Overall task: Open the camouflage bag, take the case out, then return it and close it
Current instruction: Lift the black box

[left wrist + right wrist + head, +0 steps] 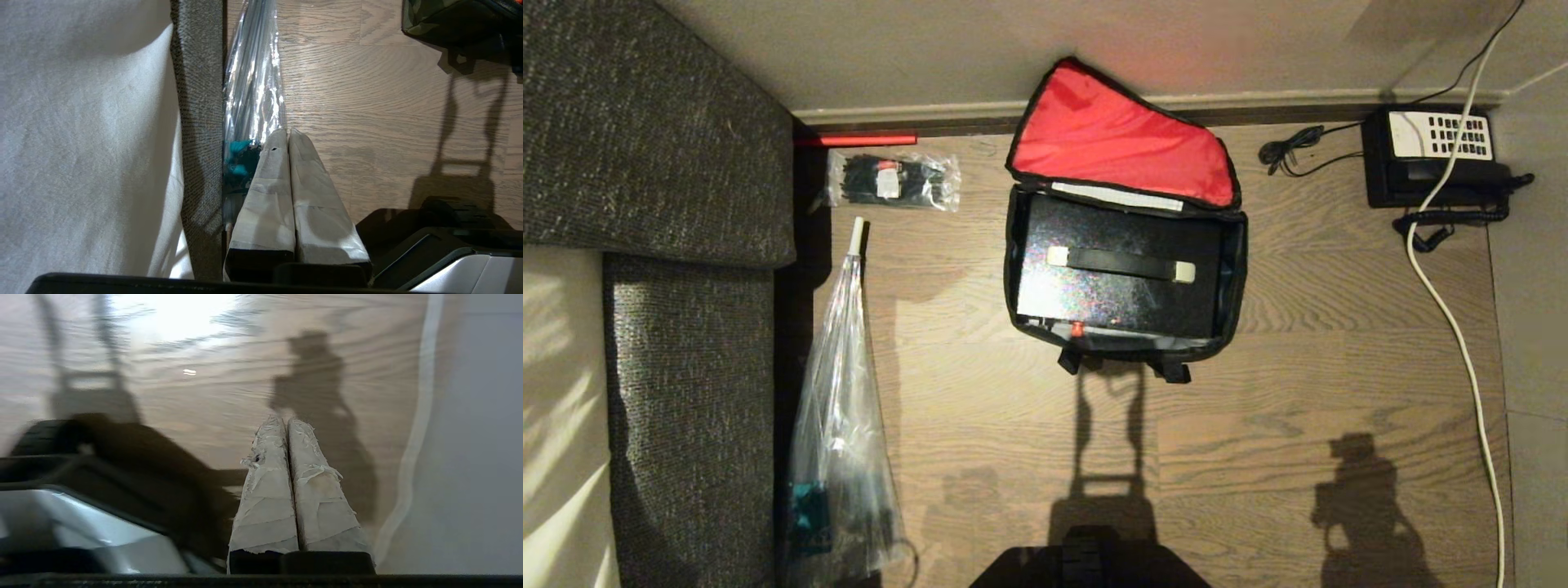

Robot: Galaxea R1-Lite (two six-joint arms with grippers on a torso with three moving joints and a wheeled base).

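Bag: the camouflage bag [1125, 269] sits on the wood floor [1298, 392] at 12 o'clock from me, lid thrown back toward the wall, red lining up.
Case: the case [1123, 273] lies flat inside the bag, handle on top.
My right gripper [287, 422]: fingers pressed together, empty, above bare floor beside the white cable [421, 416].
My left gripper [286, 134]: fingers together, empty, beside the sofa [196, 102] at 9 o'clock.
Telephone [1433, 155]: 2 o'clock, against the wall.
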